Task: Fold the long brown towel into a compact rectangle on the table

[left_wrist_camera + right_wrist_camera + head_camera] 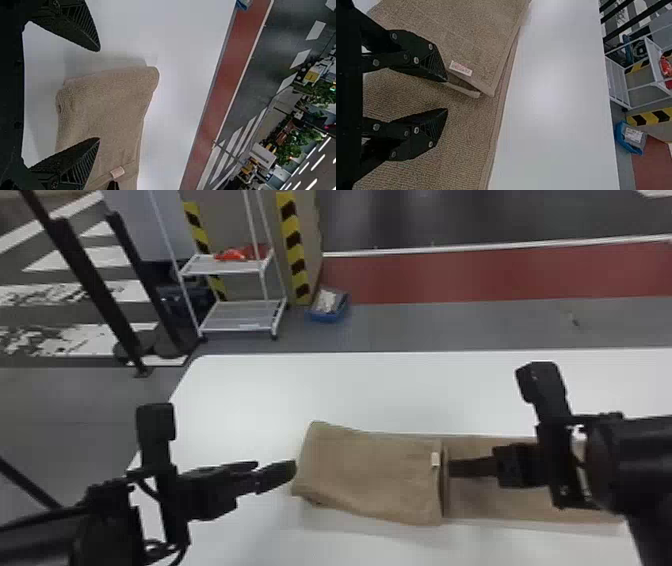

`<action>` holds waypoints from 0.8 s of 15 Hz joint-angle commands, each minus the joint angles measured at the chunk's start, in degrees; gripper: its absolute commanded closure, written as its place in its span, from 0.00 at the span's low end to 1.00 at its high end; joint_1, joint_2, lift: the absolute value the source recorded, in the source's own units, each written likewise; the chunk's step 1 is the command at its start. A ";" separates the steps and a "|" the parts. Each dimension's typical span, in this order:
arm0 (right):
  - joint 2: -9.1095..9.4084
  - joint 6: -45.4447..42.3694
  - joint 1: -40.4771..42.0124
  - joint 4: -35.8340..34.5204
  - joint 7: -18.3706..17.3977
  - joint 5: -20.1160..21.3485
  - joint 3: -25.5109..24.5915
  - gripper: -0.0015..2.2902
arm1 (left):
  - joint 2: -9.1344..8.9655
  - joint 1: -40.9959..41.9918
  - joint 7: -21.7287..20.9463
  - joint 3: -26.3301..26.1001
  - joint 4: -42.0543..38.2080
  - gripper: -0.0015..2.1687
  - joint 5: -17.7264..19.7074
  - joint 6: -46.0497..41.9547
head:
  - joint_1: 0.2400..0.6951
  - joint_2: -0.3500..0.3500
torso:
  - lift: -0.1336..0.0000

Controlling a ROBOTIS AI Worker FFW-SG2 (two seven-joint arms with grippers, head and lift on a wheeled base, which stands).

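Note:
The brown towel [370,475] lies on the white table with its left part folded over, and a small white tag sits by the folded part's edge. My left gripper [295,471] is at the towel's left end; in the left wrist view the left gripper [99,95] is open above the towel [107,107], holding nothing. By the tagged edge is my right gripper [450,468]. In the right wrist view the right gripper [447,95] stands open, one finger beside the tag on the towel [466,35], the other over the lower layer.
The white table [350,390] extends beyond the towel on its far side. Past the table's far edge stand a white wheeled shelf [240,315] and a blue bin [327,310] on the floor.

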 commanded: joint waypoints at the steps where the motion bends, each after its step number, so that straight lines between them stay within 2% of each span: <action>1: 0.05 -0.21 -0.30 0.81 -0.09 0.44 0.42 0.34 | 0.00 0.18 0.00 0.14 0.01 0.04 0.11 -0.13 | 1.00 0.75 | 0.07; 4: 0.05 -0.21 -0.65 1.87 -0.26 0.62 0.95 0.34 | 0.00 0.62 0.00 0.22 0.10 0.04 0.11 -0.66 | 1.00 0.76 | 0.07; 5: 0.05 -0.38 -0.83 2.04 -0.26 0.70 1.04 0.39 | 0.00 0.70 0.00 0.31 0.10 0.04 0.11 -0.66 | 1.00 0.76 | 0.07; 9: 0.05 -0.91 -1.53 2.92 -0.70 1.05 1.04 0.41 | 0.00 1.05 -0.09 0.84 0.01 0.04 0.20 -1.36 | 1.00 0.76 | 0.07; 10: 0.05 -1.26 -1.62 3.10 -0.70 1.14 1.04 0.48 | 0.00 1.14 -0.09 0.93 0.01 0.04 0.20 -1.36 | 1.00 0.76 | 0.07; 12: 0.05 -1.61 -1.71 3.80 -1.23 1.41 1.13 0.49 | 0.00 1.32 -0.18 1.28 0.01 0.04 0.38 -1.54 | 1.00 0.76 | 0.07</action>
